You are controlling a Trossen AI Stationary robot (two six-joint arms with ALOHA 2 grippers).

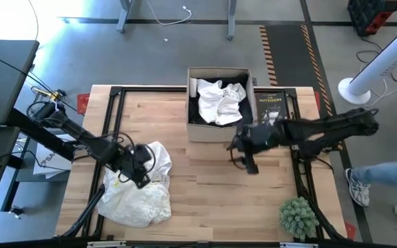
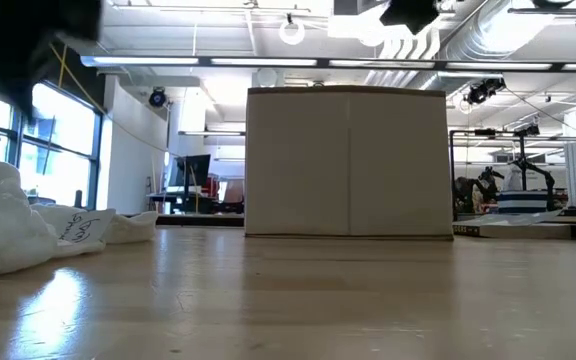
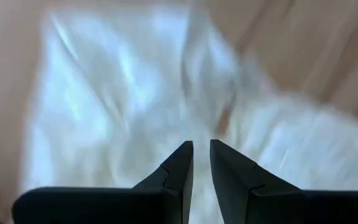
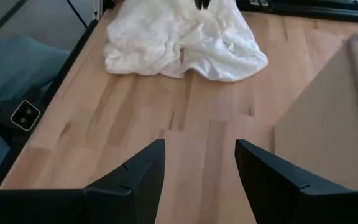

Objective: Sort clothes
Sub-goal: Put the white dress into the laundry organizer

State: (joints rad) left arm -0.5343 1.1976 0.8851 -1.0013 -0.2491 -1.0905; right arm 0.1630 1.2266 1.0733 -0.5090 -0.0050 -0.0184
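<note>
Pile on table: white clothes (image 1: 140, 189), crumpled in a loose heap near the table's front left.
In box: white garment (image 1: 219, 102), bunched up.

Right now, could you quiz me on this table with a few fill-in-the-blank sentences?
1. The cardboard box holds a crumpled ____ garment.
2. The right gripper, beside the box, holds ____.
3. The left gripper is over the white ____ on the table.
4. The small green ____ stands near the table's corner.

Missing words: white; nothing; clothes; plant
</note>
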